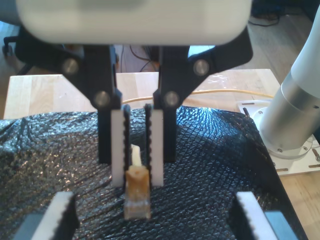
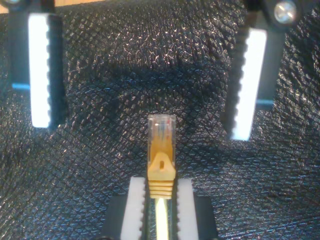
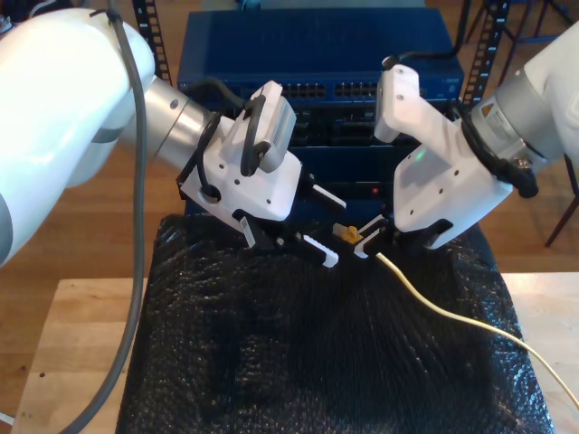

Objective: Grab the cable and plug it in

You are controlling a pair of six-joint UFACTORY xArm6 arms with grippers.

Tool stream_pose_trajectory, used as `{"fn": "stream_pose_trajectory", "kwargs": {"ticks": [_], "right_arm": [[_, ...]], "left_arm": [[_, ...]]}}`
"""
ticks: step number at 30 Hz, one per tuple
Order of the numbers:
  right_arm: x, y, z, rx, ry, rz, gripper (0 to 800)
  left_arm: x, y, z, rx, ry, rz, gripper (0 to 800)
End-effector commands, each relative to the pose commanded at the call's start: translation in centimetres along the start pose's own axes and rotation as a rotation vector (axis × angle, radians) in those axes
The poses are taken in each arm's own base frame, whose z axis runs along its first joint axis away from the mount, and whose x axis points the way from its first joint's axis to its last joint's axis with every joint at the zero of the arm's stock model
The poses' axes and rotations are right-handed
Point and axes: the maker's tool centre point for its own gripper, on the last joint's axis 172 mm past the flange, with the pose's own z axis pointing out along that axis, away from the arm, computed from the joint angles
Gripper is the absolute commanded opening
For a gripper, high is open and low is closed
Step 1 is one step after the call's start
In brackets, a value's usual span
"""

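My second gripper is shut on the yellow cable just behind its clear plug, which sticks out past the fingertips. In the exterior view this gripper is at the right, and the cable trails from it toward the lower right. My first gripper, on the exterior view's left, is open and faces the plug from a short way off. The first wrist view looks between the first gripper's own spread fingers at the plug, held in the second gripper.
A black bubble-textured sheet covers the wooden table under both grippers. Behind them stands a blue network switch with a row of ports. An arm base is bolted to the table.
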Motion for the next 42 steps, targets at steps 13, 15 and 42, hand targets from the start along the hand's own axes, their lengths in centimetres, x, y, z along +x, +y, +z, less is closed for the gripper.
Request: {"fn": "stream_pose_trajectory", "kwargs": {"ticks": [13,15,42], "right_arm": [[0.43,-0.76,0.12,0.027,0.017,0.004,3],[0.46,-0.77,0.07,0.026,0.018,0.003,3],[0.60,-0.75,-0.20,0.019,0.021,0.001,3]], "left_arm": [[-0.11,0.12,0.02,0.008,-0.001,0.035,587],[-0.16,0.15,0.06,0.008,-0.001,0.034,577],[0.16,-0.09,-0.68,0.039,0.048,0.043,445]]}}
